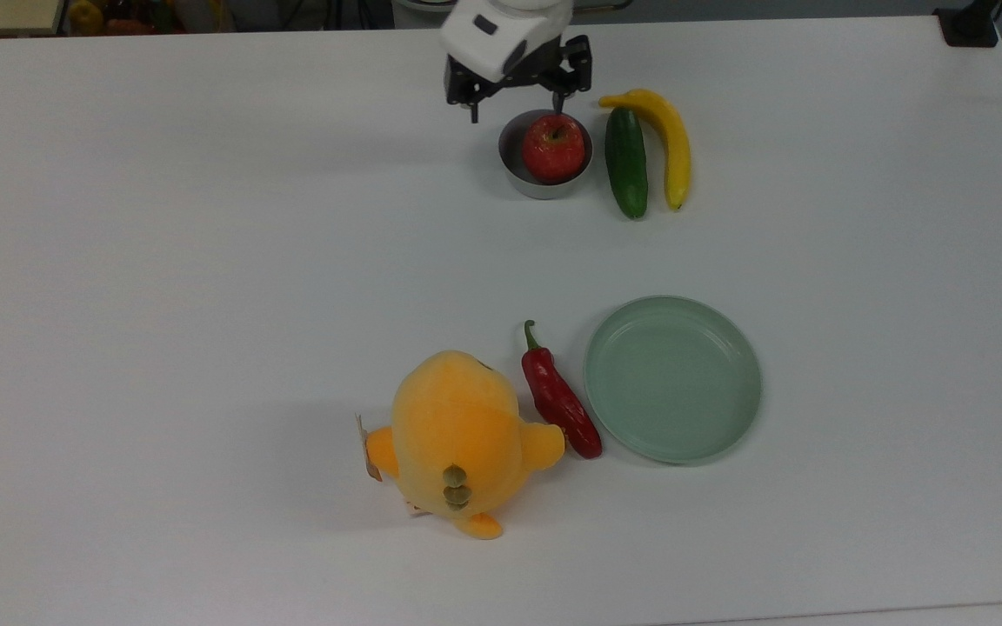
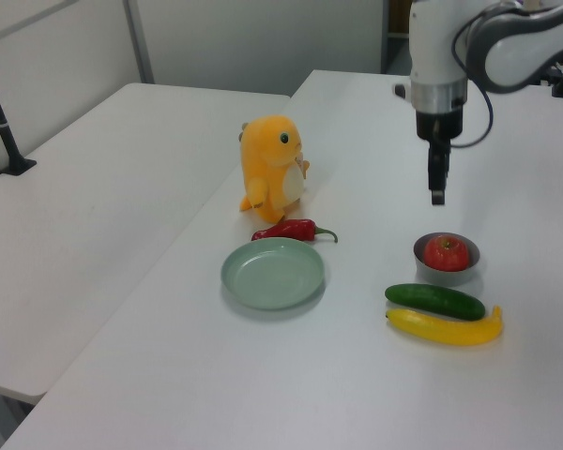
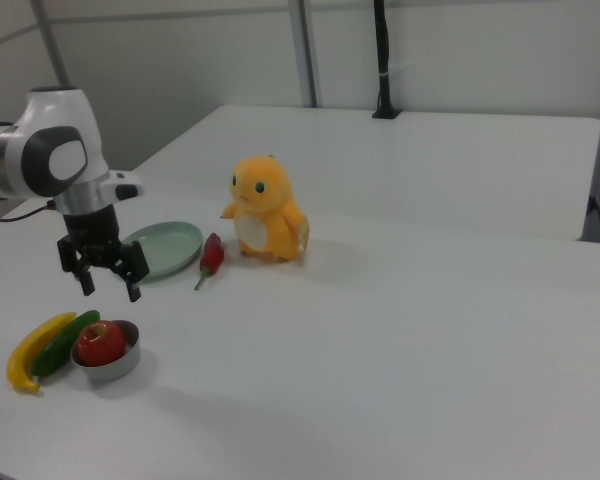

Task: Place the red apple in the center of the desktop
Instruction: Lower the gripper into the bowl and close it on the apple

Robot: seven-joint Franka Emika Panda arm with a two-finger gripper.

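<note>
Spread wide and empty, the pincer [image 1: 515,113] hangs over the far side of the white desktop [image 1: 205,261], just above the small grey bowl [image 1: 518,178] and a touch off to the top view's left of it. From the right view its two fingers [image 3: 133,290] point straight down, clear of the bowl's rim.

The red apple [image 1: 553,148] sits in that bowl, stem up, filling most of it. So I'd say the reach is under way and the grab not yet made. The next move looks to call for centring over the apple and dropping the fingers either side without catching the rim.

Beside the bowl lie a cucumber [image 1: 625,163] and a banana [image 1: 666,139], side by side. Nearer the middle, the pale green plate [image 1: 673,379] holds nothing, with a chili [image 1: 557,398] along its edge and an orange plush toy [image 1: 457,439] next to that.
</note>
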